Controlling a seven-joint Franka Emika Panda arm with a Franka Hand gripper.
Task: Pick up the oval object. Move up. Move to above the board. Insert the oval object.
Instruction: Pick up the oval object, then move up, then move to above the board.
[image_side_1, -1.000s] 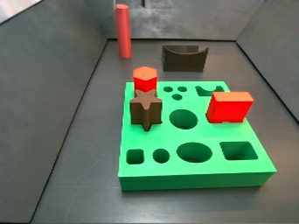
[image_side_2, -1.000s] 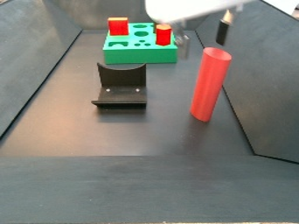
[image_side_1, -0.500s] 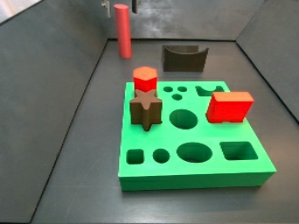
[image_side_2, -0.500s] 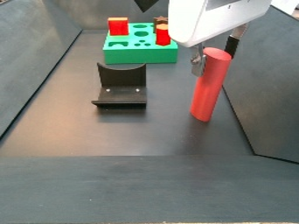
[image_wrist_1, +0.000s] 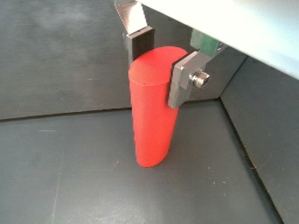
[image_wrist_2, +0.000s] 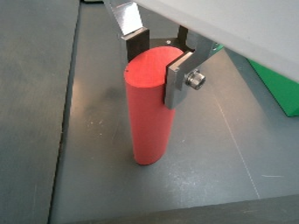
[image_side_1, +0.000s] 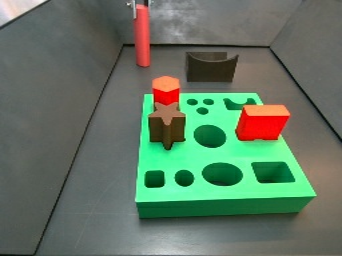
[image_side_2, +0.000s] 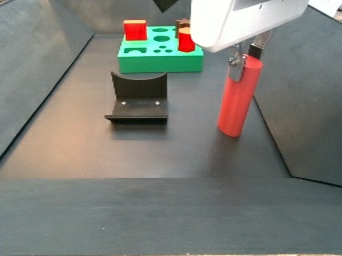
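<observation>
In a side view the oval object stands upright on the dark floor at the far left, near the grey wall, with the gripper just showing at its top at the picture's upper edge. To its right, well apart, sits the fixture, and nearer the camera lies the board, flat and bright green. On the board stand a short red hexagonal peg and, just in front of it, a dark brown notched block; further right on the board sits a red cube

In the side view from the opposite end, the fixture lies left of centre, the board is far behind it, and the oval object stands upright to the right, its foot on the floor. The gripper is over the rod's upper end, its white body above the top

In both wrist views the fingers straddle the top of the red rod: one silver plate with its dark pad is at the far side, the other plate lies against the near side. The jaws stand narrow, about the rod's own width; whether both pads press on it I cannot tell. The rod is upright with its base on the floor, and a corner of the board shows at the edge
</observation>
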